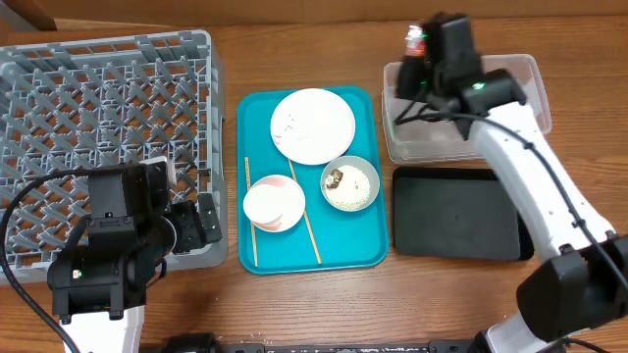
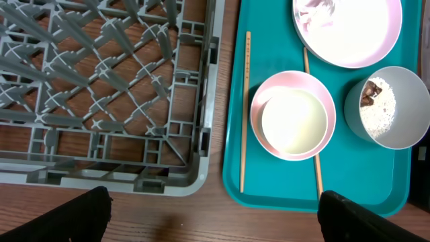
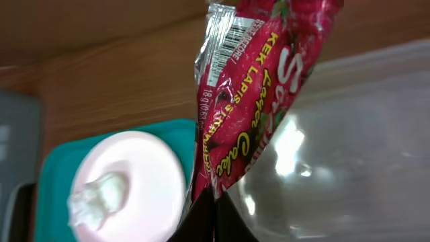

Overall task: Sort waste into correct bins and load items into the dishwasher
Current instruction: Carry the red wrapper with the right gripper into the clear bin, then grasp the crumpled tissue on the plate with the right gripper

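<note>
My right gripper (image 1: 420, 51) is shut on the red snack wrapper (image 3: 255, 87) and holds it above the left end of the clear tub (image 1: 525, 78). The black tray (image 1: 456, 211) lies in front of the tub. On the teal tray (image 1: 368, 250) sit the white plate (image 1: 313, 125) with a crumpled tissue (image 3: 94, 198), the grey-green bowl (image 1: 350, 183) with rice and a brown lump (image 2: 369, 94), the pink bowl (image 1: 274, 203) with the white cup (image 2: 293, 123) inside, and two chopsticks (image 2: 245, 114). My left gripper (image 2: 213, 218) is open over the right edge of the grey dish rack (image 1: 103, 137).
The teal tray lies between the rack and the two bins. The rack's right edge is under my left fingers. Wooden table (image 2: 201, 215) shows between the rack and the teal tray.
</note>
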You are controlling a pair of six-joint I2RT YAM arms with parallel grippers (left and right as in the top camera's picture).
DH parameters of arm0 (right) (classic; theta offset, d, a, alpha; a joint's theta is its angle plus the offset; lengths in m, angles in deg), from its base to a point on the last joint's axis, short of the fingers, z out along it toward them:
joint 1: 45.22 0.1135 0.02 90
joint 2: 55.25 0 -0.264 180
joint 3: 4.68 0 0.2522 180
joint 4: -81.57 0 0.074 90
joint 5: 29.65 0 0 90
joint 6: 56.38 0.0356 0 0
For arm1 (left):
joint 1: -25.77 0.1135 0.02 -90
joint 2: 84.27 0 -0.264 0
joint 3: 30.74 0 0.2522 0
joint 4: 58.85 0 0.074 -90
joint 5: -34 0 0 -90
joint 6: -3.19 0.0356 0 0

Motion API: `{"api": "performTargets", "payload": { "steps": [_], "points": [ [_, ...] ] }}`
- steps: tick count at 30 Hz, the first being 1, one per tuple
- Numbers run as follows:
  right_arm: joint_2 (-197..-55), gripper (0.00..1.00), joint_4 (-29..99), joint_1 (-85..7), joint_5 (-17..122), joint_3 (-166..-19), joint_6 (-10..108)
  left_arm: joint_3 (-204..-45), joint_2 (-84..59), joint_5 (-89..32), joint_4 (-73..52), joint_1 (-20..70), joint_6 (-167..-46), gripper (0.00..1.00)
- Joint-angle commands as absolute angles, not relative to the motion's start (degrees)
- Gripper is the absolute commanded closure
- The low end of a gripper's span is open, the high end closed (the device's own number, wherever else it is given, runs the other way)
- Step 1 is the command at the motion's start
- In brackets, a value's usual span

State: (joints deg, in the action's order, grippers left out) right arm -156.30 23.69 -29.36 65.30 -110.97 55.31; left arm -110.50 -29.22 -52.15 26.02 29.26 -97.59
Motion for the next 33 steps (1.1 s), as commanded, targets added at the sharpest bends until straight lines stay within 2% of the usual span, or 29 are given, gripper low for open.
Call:
{"api": "performTargets", "payload": {
  "steps": [1, 2, 5, 7, 8, 10, 15, 19, 28, 30, 32, 33],
  "points": [
    [-157.5, 0.83, 22.4, -31.7, 65.1, -109.9, 56.4, -111.8, -29.2, -51.9, 25.5, 29.6, -97.5, 0.0],
    [-157.5, 0.54, 23.0, -32.0, 64.1, -109.9, 56.4, -111.8, -29.2, -52.0, 25.5, 29.6, -97.5, 0.0],
    [-157.4, 0.46, 27.7, -32.1, 50.5, -110.8, 53.1, -111.8, -29.2, -53.3, 25.4, 29.6, -97.5, 0.0],
    [-157.4, 0.34, 31.0, -30.8, 44.2, -111.0, 53.3, -111.8, -29.2, -55.1, 25.4, 29.6, -97.5, 0.0],
    [-157.4, 0.23, 33.7, -28.6, 43.9, -111.0, 54.5, -111.8, -29.2, -54.9, 25.4, 29.6, -97.6, 0.0],
    [-157.8, 0.12, 37.0, -24.8, 47.4, -111.0, 54.5, -111.8, -29.2, -55.0, 25.3, 29.6, -97.5, 0.0],
    [-161.3, 0.11, 43.5, -15.6, 60.9, -111.0, 54.5, -111.8, -29.2, -55.0, 25.2, 29.6, -97.5, 0.0],
    [-168.8, 0.12, 47.5, -10.9, 62.0, -111.0, 54.7, -111.8, -29.2, -55.0, 25.2, 29.6, -97.5, 0.0],
    [-181.4, 0.14, 49.1, -9.1, 62.4, -111.0, 57.9, -111.8, -29.2, -55.0, 25.3, 29.6, -97.5, 0.0],
    [-182.9, 0.17, 49.0, -8.9, 62.3, -111.0, 58.0, -111.8, -29.2, -55.0, 25.3, 29.6, -97.5, 0.0],
    [-183.7, 0.24, 48.6, -8.9, 62.2, -111.0, 59.1, -111.8, -29.1, -55.0, 25.2, 29.6, -97.5, 0.0],
    [-183.8, 0.3, 48.7, -8.9, 61.9, -111.0, 59.2, -111.8, -29.1, -55.0, 25.2, 29.6, -97.5, 0.0]
  ]
}}
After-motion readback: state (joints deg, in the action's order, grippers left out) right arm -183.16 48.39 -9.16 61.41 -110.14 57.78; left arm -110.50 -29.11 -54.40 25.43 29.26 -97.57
